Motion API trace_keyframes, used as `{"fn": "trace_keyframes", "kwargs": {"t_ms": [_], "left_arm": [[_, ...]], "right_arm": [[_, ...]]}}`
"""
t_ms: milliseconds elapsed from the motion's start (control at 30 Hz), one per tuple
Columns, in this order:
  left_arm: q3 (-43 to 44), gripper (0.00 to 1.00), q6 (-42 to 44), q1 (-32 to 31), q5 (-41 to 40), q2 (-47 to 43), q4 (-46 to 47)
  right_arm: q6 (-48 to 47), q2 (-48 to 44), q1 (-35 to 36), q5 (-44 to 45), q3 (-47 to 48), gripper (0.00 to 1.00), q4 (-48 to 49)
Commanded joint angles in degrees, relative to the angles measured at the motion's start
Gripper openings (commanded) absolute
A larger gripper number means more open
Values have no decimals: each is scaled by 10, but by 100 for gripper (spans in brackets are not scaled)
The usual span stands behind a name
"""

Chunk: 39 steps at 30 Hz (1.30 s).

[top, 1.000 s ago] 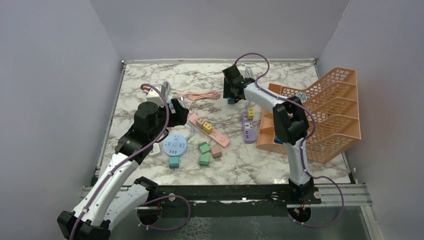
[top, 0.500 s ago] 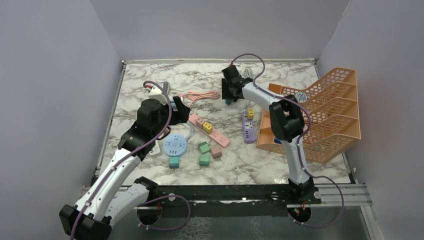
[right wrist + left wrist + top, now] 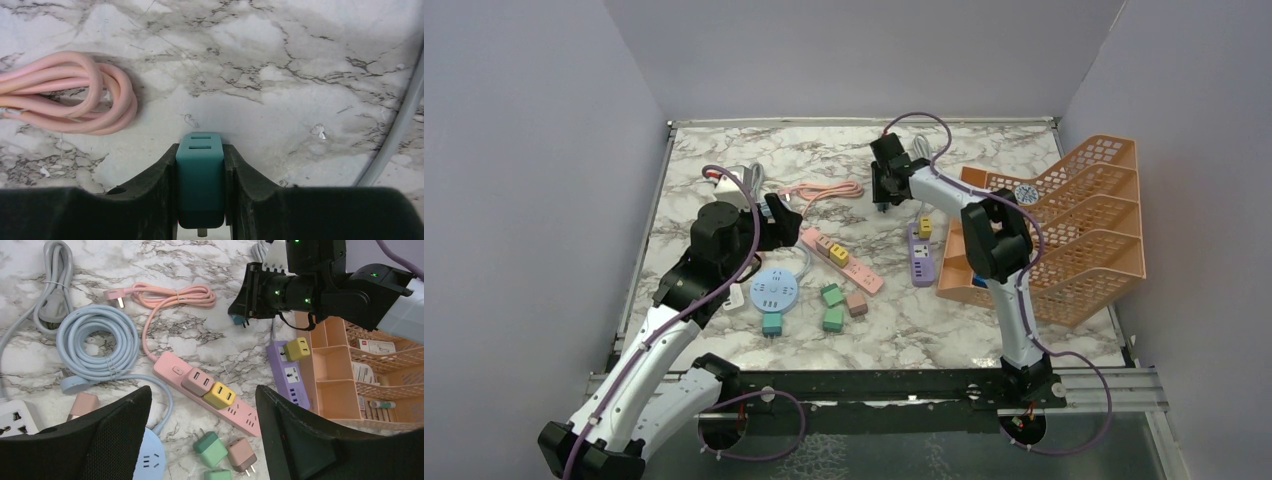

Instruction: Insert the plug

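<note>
Marble table (image 3: pixel 280 60), pink cord (image 3: pixel 65 95) near plug (image 3: pixel 200 175)

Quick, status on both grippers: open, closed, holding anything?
Left gripper: open, holding nothing.
Right gripper: closed on the teal plug.

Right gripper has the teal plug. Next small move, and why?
Probably lift the teal plug off the table. The right gripper is shut on it with the prongs pointing down.
</note>
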Motion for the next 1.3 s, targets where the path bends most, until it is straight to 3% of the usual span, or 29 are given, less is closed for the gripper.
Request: {"fn": "trace_keyframes", "kwargs": {"t_ms": [0, 267, 467, 633, 833, 1067, 1267], "left_arm": [[-3, 78, -11, -2, 9, -7, 1], [-9, 78, -45, -2, 63, 3, 32], [-24, 78, -94, -1, 154, 27, 154], [-20, 78, -189, -1, 220, 67, 261], [-4, 76, -299, -1, 287, 133, 376], [19, 73, -321, -2, 344, 176, 487], [24, 73, -313, -2, 347, 171, 532]], "right_arm": [[8, -58, -2, -66, -36, 7, 63], [34, -218, -1, -231, -192, 1, 272], [97, -326, -1, -379, -271, 1, 411], [185, -385, -1, -476, -311, 1, 523], [311, -403, -1, -557, -324, 1, 662], [442, -387, -1, -602, -323, 1, 787], [451, -388, 0, -615, -330, 1, 801]]}}
